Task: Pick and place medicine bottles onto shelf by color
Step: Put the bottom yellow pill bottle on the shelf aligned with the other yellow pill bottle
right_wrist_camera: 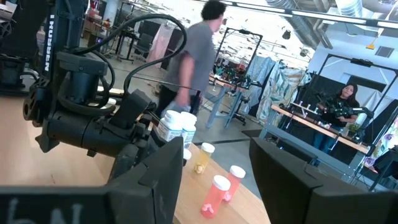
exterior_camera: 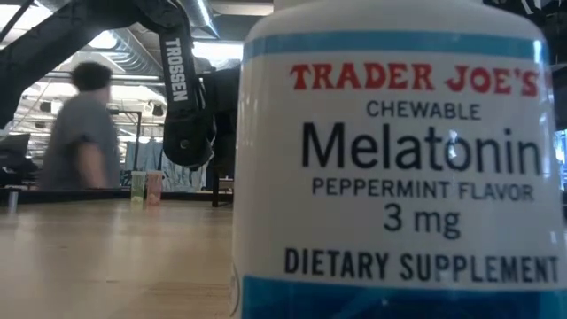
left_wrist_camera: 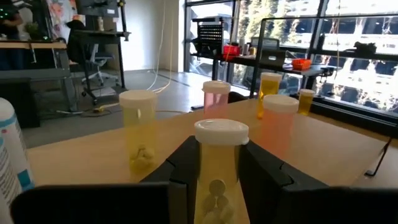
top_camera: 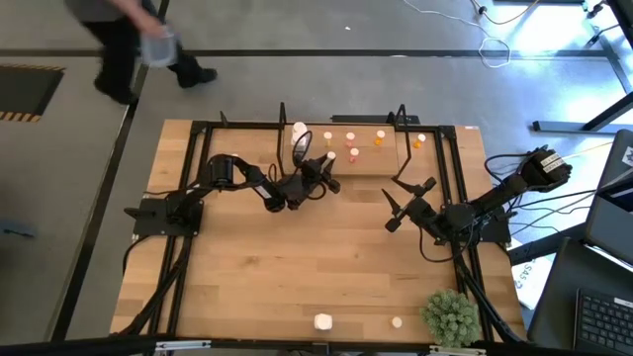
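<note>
Left gripper, clamped on a yellow bottle, could topple close-standing shelf bottles when placing; right gripper waits, fingers apart.

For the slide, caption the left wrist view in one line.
Left gripper clamps a yellow pill bottle on the shelf, among yellow, pink and orange bottles.

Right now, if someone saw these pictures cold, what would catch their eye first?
A white melatonin bottle fills most of the low view, standing right in front of that camera. Next, the left gripper is closed on a yellow pill bottle at the shelf, with other small bottles standing just beyond it. The right gripper hangs open to the side, holding nothing, and a person walks past the table's far side.
</note>
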Action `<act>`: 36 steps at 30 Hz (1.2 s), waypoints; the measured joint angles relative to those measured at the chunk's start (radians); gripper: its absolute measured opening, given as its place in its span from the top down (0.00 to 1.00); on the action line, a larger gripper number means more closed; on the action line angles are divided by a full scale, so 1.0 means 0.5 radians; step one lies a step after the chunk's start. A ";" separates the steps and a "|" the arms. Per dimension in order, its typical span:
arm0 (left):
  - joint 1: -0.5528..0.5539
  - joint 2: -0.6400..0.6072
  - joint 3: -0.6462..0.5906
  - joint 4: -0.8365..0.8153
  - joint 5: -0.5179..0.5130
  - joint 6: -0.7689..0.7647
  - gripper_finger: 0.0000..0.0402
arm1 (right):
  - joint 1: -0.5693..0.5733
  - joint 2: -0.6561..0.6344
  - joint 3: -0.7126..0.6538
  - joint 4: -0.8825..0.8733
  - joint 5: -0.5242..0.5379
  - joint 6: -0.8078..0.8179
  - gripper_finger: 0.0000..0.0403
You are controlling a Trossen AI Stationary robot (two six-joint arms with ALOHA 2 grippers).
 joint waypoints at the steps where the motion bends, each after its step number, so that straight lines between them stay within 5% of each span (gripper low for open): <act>1: 0.001 0.000 0.000 -0.007 -0.001 -0.018 0.80 | -0.001 0.000 0.000 0.000 0.000 0.000 0.53; 10: 0.000 -0.005 0.000 -0.213 -0.002 -0.298 0.79 | 0.000 0.000 0.000 0.001 0.000 0.000 0.53; 36: -0.024 0.002 -0.004 -0.164 -0.074 -0.074 0.69 | 0.000 0.000 0.000 0.002 0.000 0.000 0.53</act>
